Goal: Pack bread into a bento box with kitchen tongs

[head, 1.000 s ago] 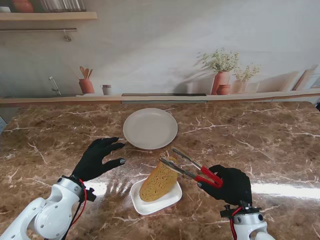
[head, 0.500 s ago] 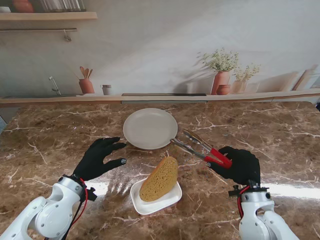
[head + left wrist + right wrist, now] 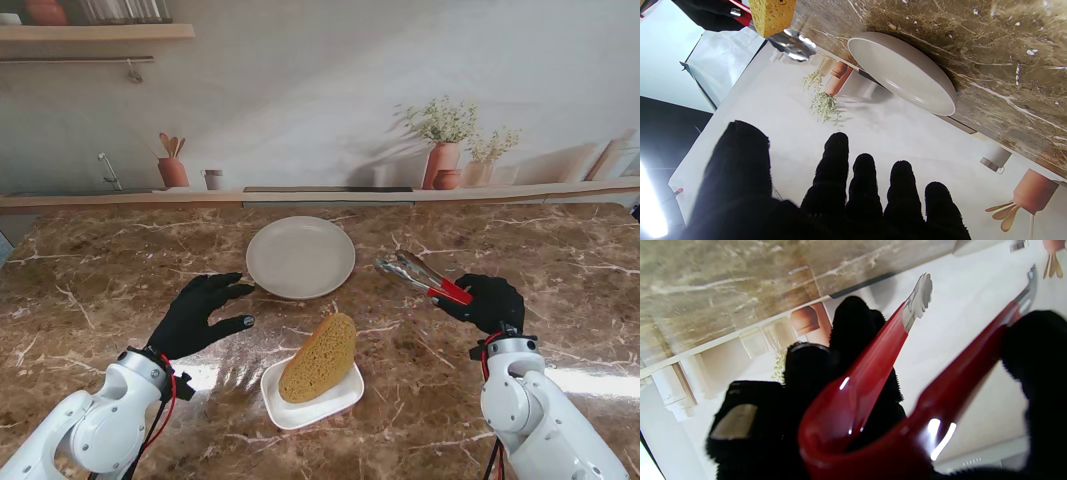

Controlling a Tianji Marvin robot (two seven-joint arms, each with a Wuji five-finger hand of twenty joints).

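From the stand's view, we see our right hand (image 3: 487,302) wrapped around the red handles of the tongs (image 3: 422,278), lifted over the marble surface (image 3: 560,260), with the 2 metal tips pointing left toward the round plate (image 3: 300,257) and a little apart from each other. The tips hold nothing. The bread (image 3: 319,357) leans tilted in the small white bento box (image 3: 340,398), nearer to me than the plate and well apart from the tong tips and from the fingers of both hands. Our left hand (image 3: 196,316) hovers over the surface just left of the box with its fingers spread, holding nothing and touching neither the box nor the bread.

In the left wrist view, the 5 fingers (image 3: 836,173) of the left hand are splayed and gloved in black. The plate (image 3: 903,71) lies ahead of them, and a corner of the bread (image 3: 772,15) shows beside the shiny tong tips (image 3: 793,43).

In the right wrist view, the fingers (image 3: 853,336) of the right hand close around the red arms of the tongs (image 3: 870,373). The 2 arms stand apart, and the scalloped tip (image 3: 920,298) grips nothing.
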